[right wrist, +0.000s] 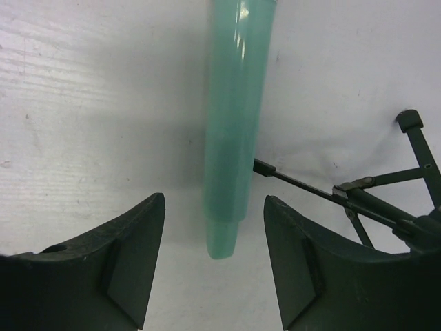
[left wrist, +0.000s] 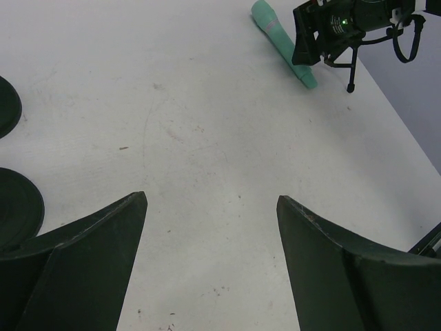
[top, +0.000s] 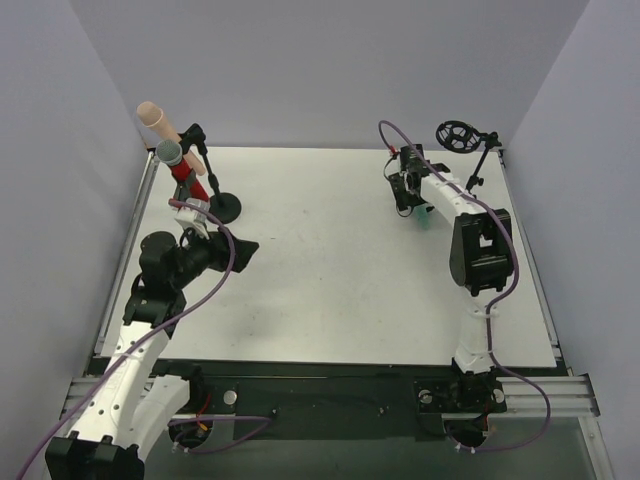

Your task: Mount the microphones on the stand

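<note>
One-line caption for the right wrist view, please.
Right gripper straddles the tail of the teal microphone on the table, jaws clear of it; stand legs at right.

Three microphones (top: 155, 118) (top: 183, 175) (left wrist: 279, 38), three stands (top: 222, 207) (left wrist: 17, 207) (top: 478, 165), two arms (top: 150, 300) (top: 480, 250)

The teal microphone (right wrist: 238, 124) is cut off at the right wrist view's top edge. Overhead, the right gripper (top: 418, 208) mostly covers it.

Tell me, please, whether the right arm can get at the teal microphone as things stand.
Probably yes: the right gripper straddles the teal microphone, jaws open; the stand legs sit off to one side.
</note>
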You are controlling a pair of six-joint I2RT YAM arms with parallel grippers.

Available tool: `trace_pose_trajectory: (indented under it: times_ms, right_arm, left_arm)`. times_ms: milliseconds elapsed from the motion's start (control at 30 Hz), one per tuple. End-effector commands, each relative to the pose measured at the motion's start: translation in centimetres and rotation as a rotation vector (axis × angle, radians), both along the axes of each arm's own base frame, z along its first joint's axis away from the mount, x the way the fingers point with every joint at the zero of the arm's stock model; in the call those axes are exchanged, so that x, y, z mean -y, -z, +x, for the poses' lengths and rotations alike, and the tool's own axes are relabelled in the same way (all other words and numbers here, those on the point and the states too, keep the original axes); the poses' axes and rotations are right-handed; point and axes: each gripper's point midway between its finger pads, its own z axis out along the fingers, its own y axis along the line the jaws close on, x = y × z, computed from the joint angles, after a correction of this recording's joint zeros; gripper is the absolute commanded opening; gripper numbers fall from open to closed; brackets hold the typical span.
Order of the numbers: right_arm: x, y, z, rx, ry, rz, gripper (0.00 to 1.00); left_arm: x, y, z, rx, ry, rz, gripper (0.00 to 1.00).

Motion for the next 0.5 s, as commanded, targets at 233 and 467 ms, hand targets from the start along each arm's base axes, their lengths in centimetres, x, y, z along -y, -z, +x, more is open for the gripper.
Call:
trace_pose_trajectory:
  times_ms: [233, 467]
  right_arm:
    - [1.5, 1.8, 1.3, -0.081, 0.067, 0.034, 0.47]
    - [1.0, 3.0, 0.8, -0.152, 0.037, 0.043, 0.38]
  left_arm:
    - [0.3, -1.4, 0.5, 0.029, 0.029, -0.039, 0.87]
    - [0.5, -2.0, 0.8, 0.057, 0.035, -0.044, 0.87]
